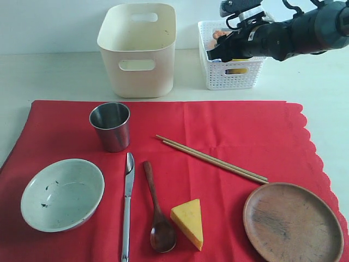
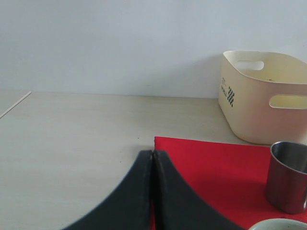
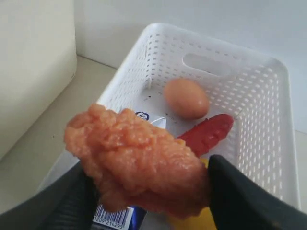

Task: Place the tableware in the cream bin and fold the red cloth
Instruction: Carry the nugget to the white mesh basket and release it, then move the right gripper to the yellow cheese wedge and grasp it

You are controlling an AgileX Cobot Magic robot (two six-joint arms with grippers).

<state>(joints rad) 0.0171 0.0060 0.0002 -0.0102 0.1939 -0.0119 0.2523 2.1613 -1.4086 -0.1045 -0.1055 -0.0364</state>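
Although the pale worktop carries everything, the biggest thing you have on it is the red cloth, spread flat across the near part with its scalloped edge on the right of the exterior view. Behind the cloth, on bare worktop, the cream bin stands upright, and to its right, apart from it, sits the lower white lattice basket. All your tableware lies on the cloth, none of it in the bin. The round brown wooden plate is at the near right and the speckled bowl at the near left. The steel cup stands upright behind the bowl, toward the bin. The wooden chopsticks lie side by side on a slant between cup and plate, their near ends just beside the plate's rim. The silver knife and dark wooden spoon lie lengthwise next to each other, with a yellow cheese wedge just right of the spoon's head. Your right claw hangs over the basket, pinching an orange nugget between its two fingers. Your left claw is pressed together tip to tip, well above the worktop, with a corner of the cloth just past its tips. Below the nugget, the basket holds an egg, a red sausage and a barcoded carton.
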